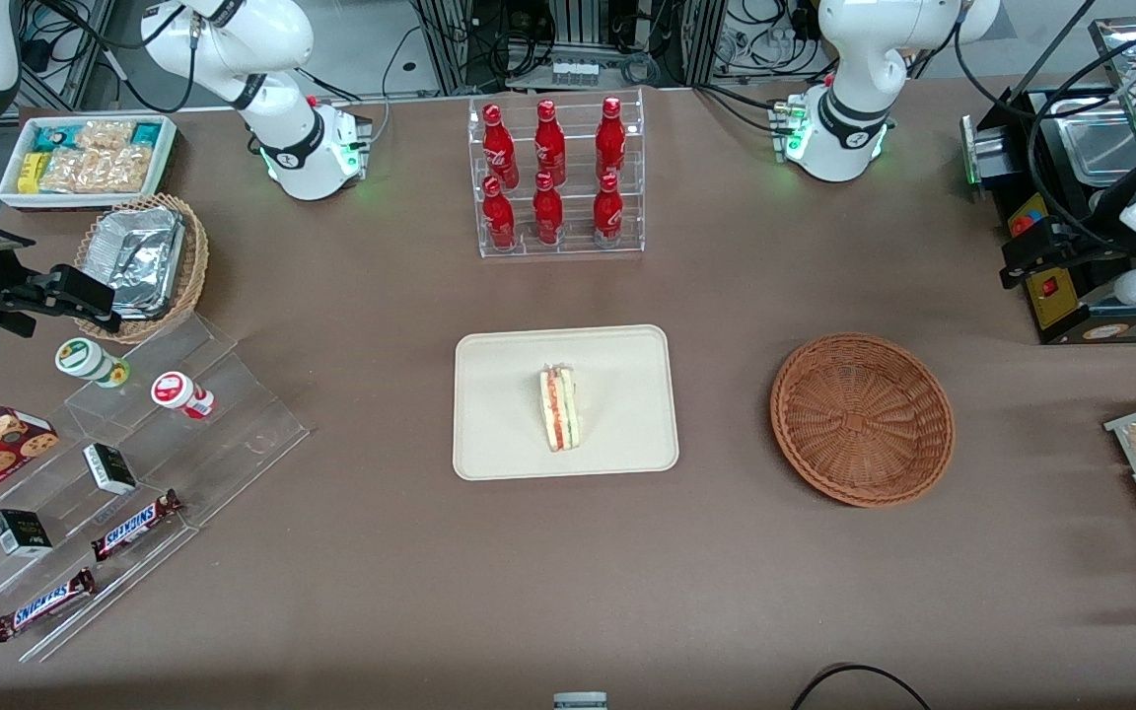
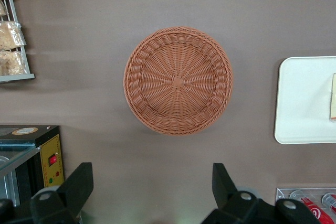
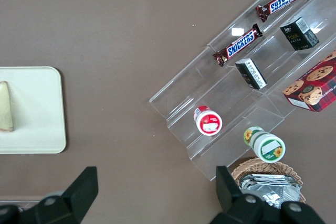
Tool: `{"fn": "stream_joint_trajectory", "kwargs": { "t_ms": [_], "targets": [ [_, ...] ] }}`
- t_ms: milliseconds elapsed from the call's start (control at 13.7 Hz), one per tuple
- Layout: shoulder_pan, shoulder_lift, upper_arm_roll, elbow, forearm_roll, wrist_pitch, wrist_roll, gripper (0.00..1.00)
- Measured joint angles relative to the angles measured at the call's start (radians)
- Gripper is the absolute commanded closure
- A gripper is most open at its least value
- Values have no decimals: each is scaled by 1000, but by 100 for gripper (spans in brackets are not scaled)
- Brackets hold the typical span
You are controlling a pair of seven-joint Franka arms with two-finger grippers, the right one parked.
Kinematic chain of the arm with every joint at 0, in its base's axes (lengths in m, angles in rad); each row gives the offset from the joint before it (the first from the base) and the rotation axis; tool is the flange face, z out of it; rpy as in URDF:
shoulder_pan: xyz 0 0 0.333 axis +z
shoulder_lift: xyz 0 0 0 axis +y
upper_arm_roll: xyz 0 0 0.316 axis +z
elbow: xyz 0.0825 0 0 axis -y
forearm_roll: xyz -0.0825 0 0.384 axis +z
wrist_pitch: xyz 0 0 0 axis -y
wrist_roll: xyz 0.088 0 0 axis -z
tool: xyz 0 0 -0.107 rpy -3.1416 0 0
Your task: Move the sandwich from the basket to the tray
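Left wrist view: tool [image 2: 152, 195] spread open above table, near basket [image 2: 178, 81]; sandwich [image 1: 559, 408] on tray [image 1: 617, 375].

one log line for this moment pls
sandwich: lying on tray | basket: holds nothing | gripper: open, above table beside basket, holding nothing | task: placement looks done

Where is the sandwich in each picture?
Front view: the sandwich lies near the middle of the tray; the basket beside it holds nothing.
Left wrist view: only the sandwich's edge shows on the tray; the gripper hangs open above the table, near the basket.
Right wrist view: part of it shows on the tray.
Shared landmark: the tray.
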Motion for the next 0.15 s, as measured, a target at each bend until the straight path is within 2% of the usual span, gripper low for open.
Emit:
{"fn": "stream_joint_trajectory", "kwargs": {
  "t_ms": [146],
  "targets": [
    [7,0,8,0,0,-2,0,0]
  ]
}}
